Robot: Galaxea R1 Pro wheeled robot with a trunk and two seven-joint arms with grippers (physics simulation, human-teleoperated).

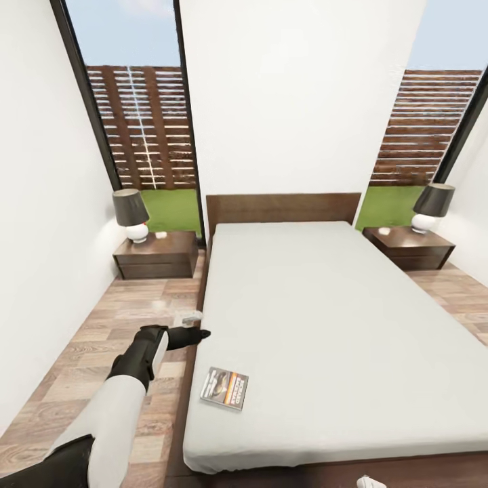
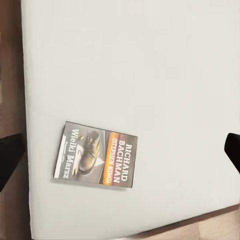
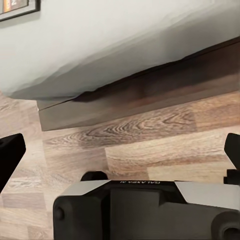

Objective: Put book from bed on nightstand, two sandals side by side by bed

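Note:
The book [image 1: 225, 388] lies flat on the light-grey mattress of the bed [image 1: 339, 318], near its front left corner. Its dark cover with an orange band reads "Richard Bachman" [image 2: 96, 161] in the left wrist view. My left gripper [image 1: 194, 333] hovers over the bed's left edge, a little beyond the book; it is open [image 2: 121, 152] with nothing between its fingers. My right gripper [image 3: 121, 150] is open too, low over the floor by the bed frame [image 3: 150, 95]. The left nightstand [image 1: 157, 254] and right nightstand [image 1: 410, 247] flank the headboard. The sandals are out of view.
Each nightstand carries a lamp with a dark shade [image 1: 131, 213] [image 1: 431, 207]. Wood-plank floor [image 1: 115, 325] runs along the bed's left side between the frame and the white wall. Two tall windows [image 1: 146, 122] show a slatted fence. The robot's base [image 3: 145, 210] shows in the right wrist view.

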